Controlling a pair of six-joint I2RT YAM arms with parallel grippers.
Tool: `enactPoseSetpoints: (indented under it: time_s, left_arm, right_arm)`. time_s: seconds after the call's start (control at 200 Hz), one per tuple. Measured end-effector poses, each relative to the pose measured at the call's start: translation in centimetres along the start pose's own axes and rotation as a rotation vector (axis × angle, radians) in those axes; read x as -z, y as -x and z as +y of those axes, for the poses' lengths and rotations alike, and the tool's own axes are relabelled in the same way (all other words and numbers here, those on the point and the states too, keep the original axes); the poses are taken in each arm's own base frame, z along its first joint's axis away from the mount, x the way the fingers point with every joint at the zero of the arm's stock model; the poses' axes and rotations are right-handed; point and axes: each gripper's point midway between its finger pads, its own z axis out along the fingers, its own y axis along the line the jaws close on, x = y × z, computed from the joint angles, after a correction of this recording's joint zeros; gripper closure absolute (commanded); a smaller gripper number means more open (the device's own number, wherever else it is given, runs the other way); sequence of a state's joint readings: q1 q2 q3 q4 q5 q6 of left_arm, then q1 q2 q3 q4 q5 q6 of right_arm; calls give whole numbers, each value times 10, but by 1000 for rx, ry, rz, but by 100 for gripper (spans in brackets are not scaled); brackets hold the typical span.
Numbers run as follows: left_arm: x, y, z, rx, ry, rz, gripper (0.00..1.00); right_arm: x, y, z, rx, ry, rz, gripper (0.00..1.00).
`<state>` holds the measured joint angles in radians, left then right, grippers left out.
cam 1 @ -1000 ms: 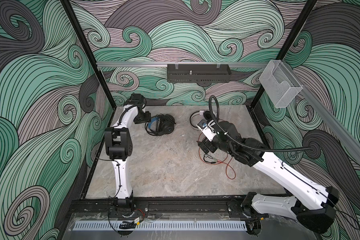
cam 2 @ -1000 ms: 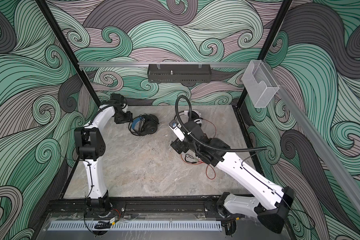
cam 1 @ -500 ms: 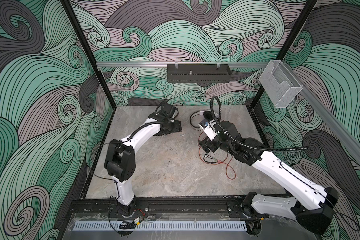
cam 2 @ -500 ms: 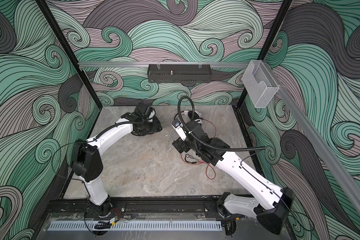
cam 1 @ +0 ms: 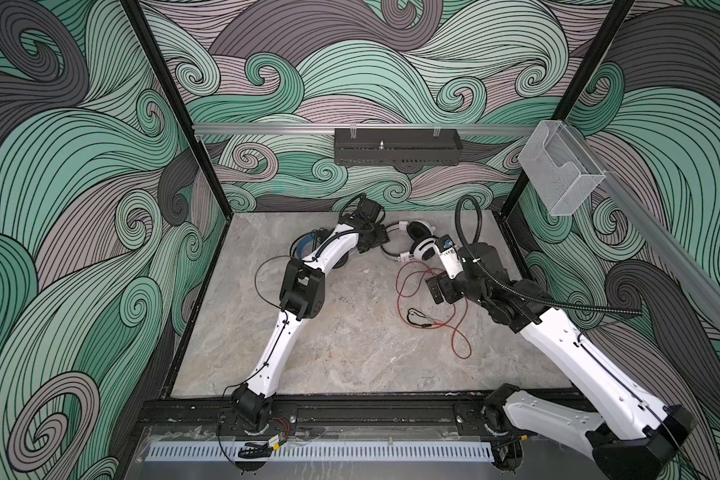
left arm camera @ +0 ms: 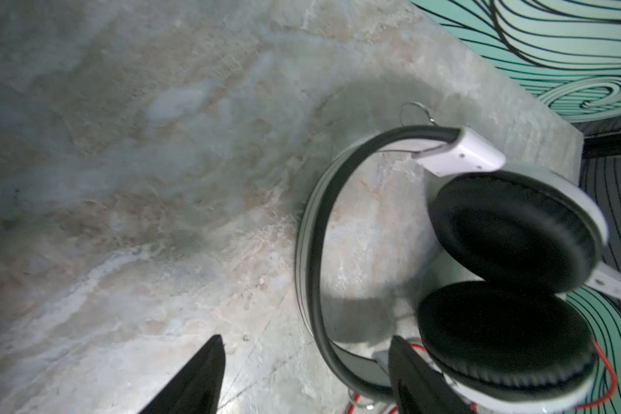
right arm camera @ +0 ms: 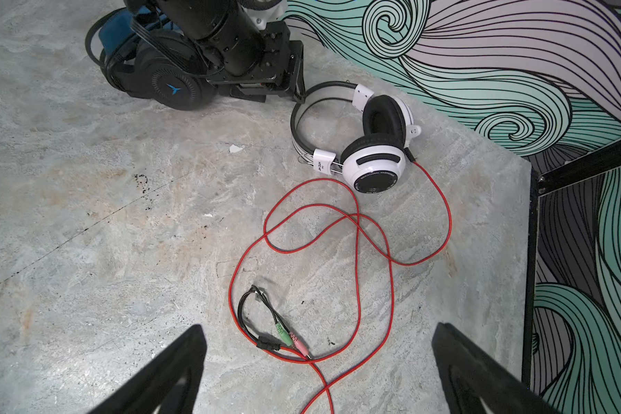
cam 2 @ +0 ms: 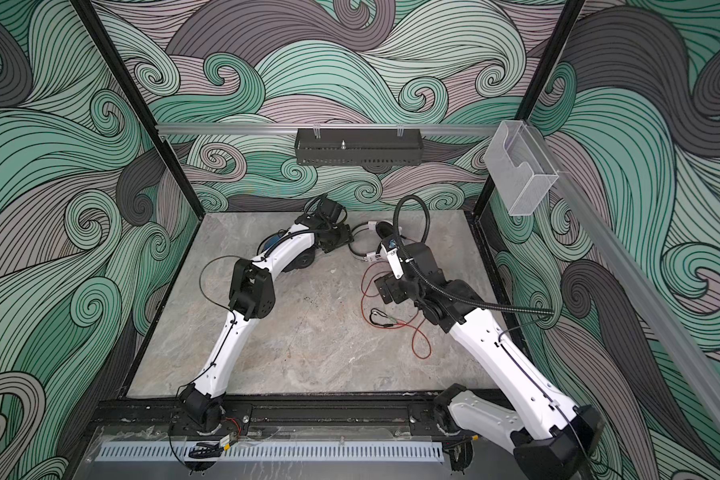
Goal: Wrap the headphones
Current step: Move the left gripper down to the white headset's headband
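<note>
Headphones, white-and-black (right arm camera: 373, 157): lying at the far side of the table (cam 1: 350, 353), right of the middle and near the back wall. The two ear cups are folded against each other. The headband arches toward the left arm.
Red cable (right arm camera: 355, 251): leaves the lower ear cup and lies in loose, crossing loops over the table toward the near side. None of it is wound. It ends in a short black split lead with green and pink plugs (right arm camera: 293, 340).
Headphones, black (right arm camera: 169, 79): far side, just left of the white pair. In both top views I see it mostly hidden under the left arm. One ear cup carries a small blue mark.
Left claw (left arm camera: 305, 358): fingers spread, at the crown of the white pair's headband. In the left wrist view the band passes between the fingers. I cannot tell whether either finger touches it.
Right claw (right arm camera: 318, 333): fingers spread wide, holding nothing. It hangs above the plug end of the red cable.
</note>
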<state>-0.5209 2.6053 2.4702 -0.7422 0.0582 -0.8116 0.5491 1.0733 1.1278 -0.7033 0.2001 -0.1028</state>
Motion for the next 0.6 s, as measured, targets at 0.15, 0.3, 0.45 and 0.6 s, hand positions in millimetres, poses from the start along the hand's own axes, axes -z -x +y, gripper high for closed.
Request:
enactPoseSetpoints:
  time_s: [0.15, 0.3, 0.45, 0.6]
  left_arm:
    - [-17, -8, 8, 29, 39, 2, 45]
    - [-32, -26, 6, 21, 60, 15, 44]
    - [-33, -33, -1, 10, 59, 12, 44]
    - [-35, -35, -2, 9, 62, 7, 44]
  right_arm:
    - [1, -3, 0, -14, 10, 0, 1]
    - [6, -3, -3, -21, 8, -12, 1]
    - [10, -4, -6, -29, 3, -24, 1]
    - [10, -9, -8, -34, -3, -19, 1]
